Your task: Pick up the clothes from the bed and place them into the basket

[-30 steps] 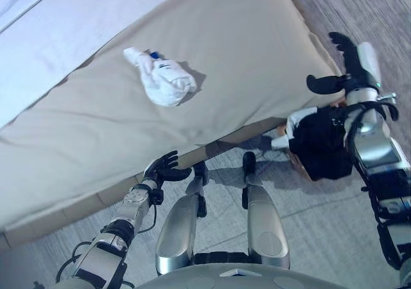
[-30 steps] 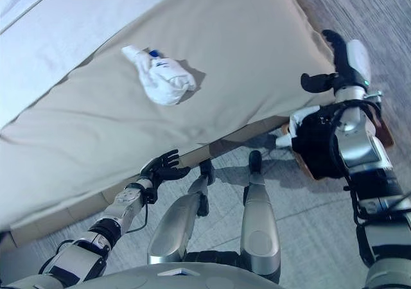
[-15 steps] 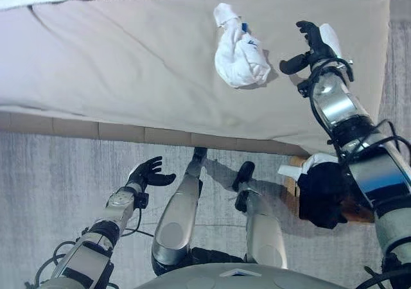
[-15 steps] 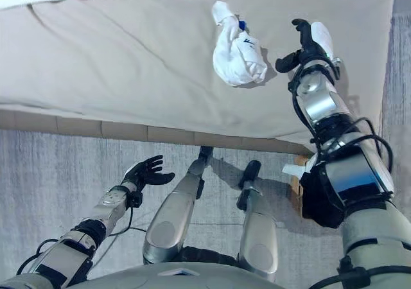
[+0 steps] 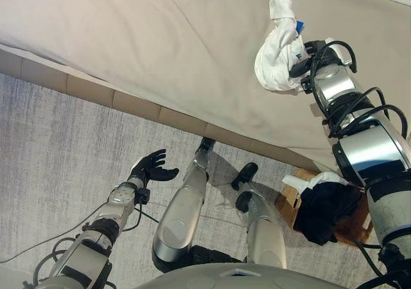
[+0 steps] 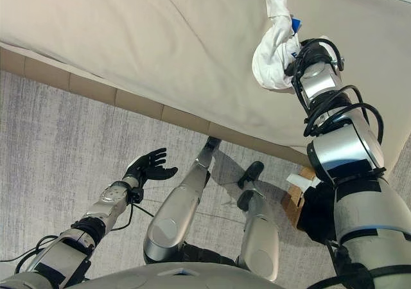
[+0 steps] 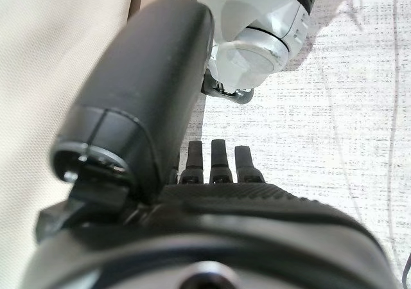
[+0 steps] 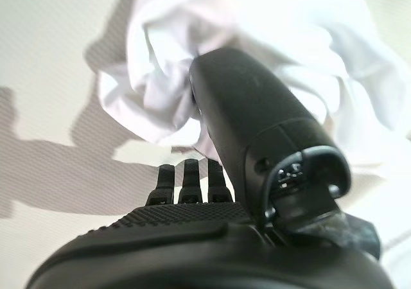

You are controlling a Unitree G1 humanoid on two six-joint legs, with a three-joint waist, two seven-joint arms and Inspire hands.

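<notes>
A crumpled white garment (image 5: pixel 276 54) with a small blue tag lies on the beige bed (image 5: pixel 160 38), near its far right part. My right hand (image 5: pixel 313 58) is stretched out against the garment's right side. In the right wrist view its thumb (image 8: pixel 257 122) points into the white cloth (image 8: pixel 270 32) and its fingers look straight, holding nothing. My left hand (image 5: pixel 149 170) hangs open and empty low over the floor, at the lower left. The wooden basket (image 5: pixel 356 228) stands on the floor at the lower right.
A dark garment (image 5: pixel 327 205) and a white piece (image 5: pixel 298 181) lie in the basket. The bed's tan base (image 5: pixel 83 87) runs diagonally between mattress and grey carpet (image 5: pixel 58 148). The basket stands just below the bed's edge.
The whole picture has shifted, so the camera moved. My right hand has closed the gap to the white garment and now touches it. The left hand stays open and low.
</notes>
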